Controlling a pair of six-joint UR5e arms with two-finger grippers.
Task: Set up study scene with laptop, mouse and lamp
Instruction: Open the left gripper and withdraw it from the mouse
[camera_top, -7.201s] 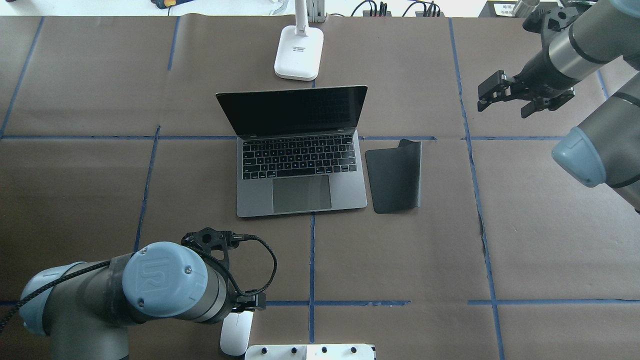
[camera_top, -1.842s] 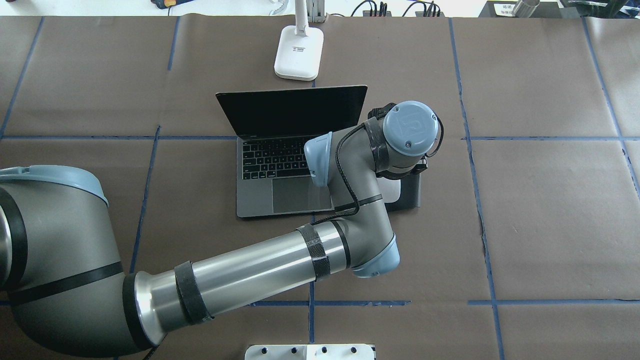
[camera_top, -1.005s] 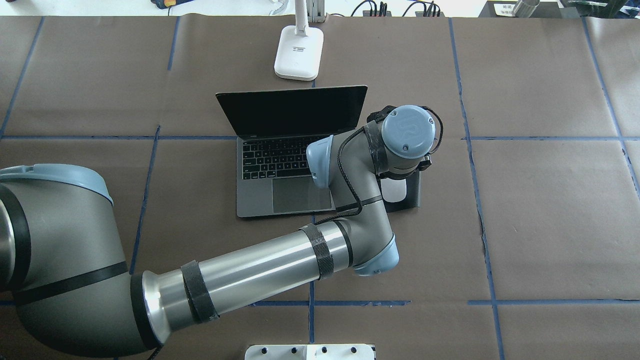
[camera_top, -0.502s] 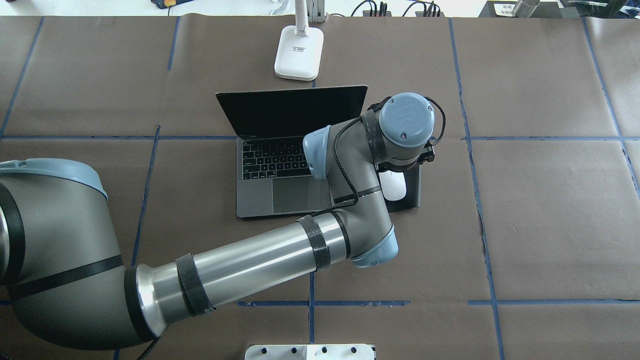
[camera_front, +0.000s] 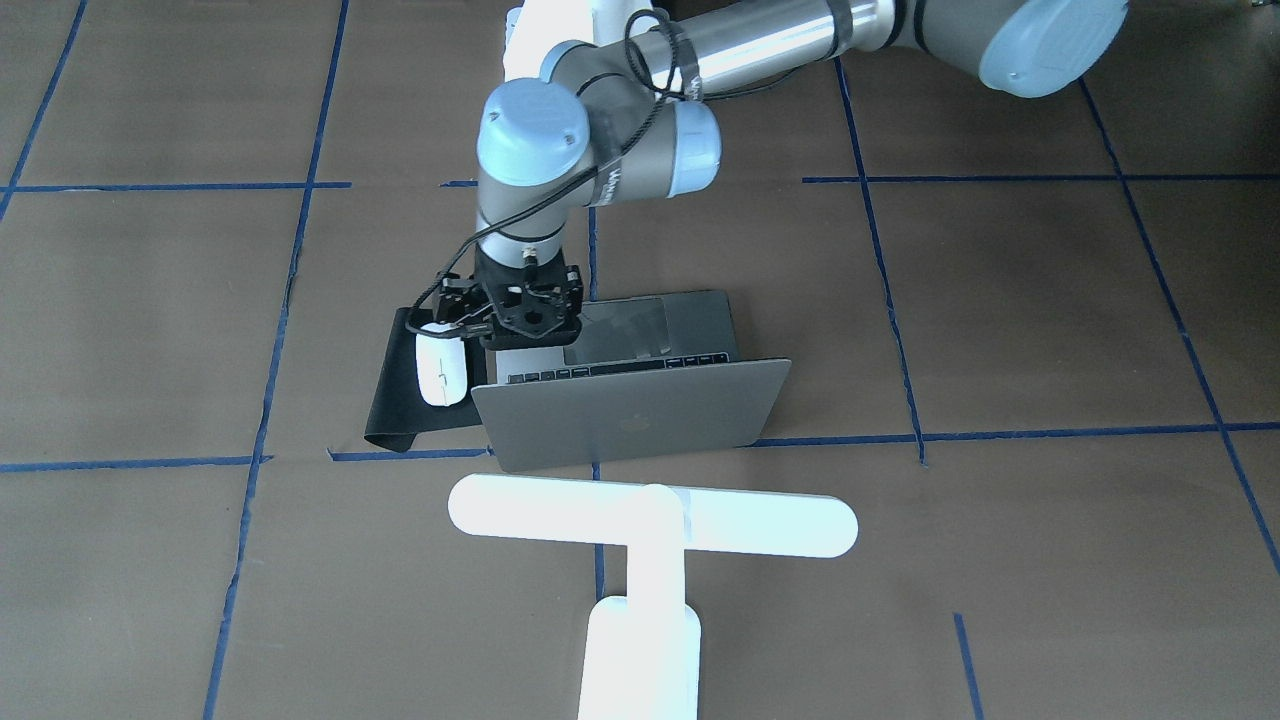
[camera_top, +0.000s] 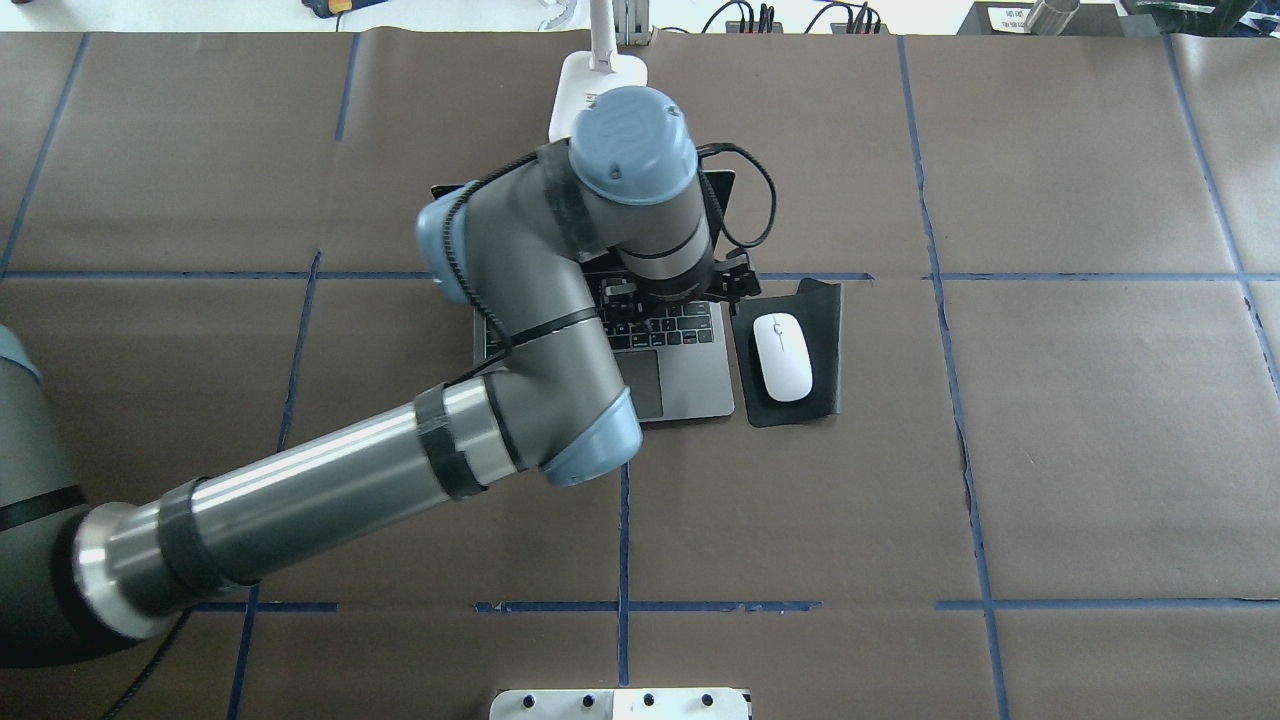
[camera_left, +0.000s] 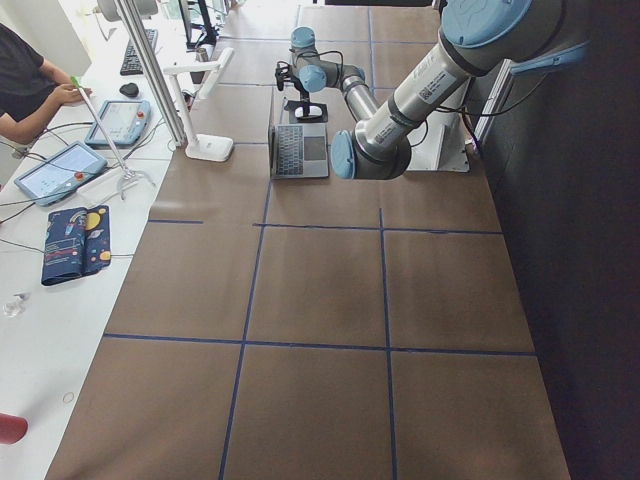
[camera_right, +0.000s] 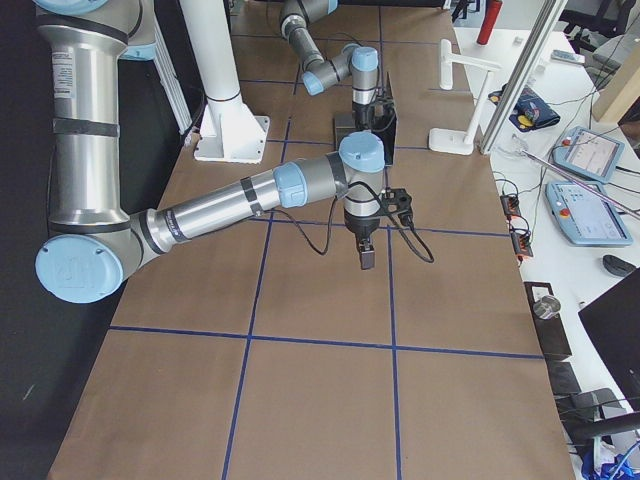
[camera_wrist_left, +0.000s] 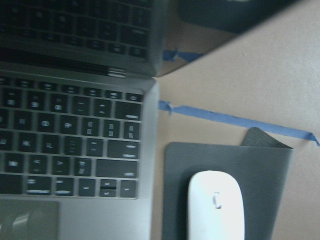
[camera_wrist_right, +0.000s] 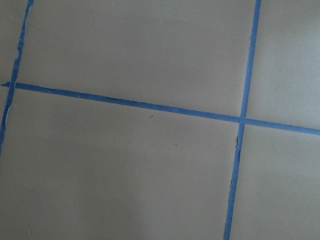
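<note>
The mouse (camera_top: 782, 356) lies on the black mat (camera_top: 825, 350), just right of the open laptop (camera_top: 695, 385), with the lamp (camera_front: 650, 520) on the far side — the setup looks essentially done. The left gripper (camera_front: 525, 325) hovers released and empty; for the right gripper (camera_right: 365, 258) I cannot tell.

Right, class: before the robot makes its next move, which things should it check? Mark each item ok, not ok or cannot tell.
1. The mouse lies on the black mat, free of the left gripper: ok.
2. The laptop is open, keys towards the robot: ok.
3. The lamp stands upright behind the laptop: ok.
4. The lamp is switched on: cannot tell.
5. The left gripper's jaws are open: cannot tell.
6. The right gripper is away from the laptop: ok.
</note>
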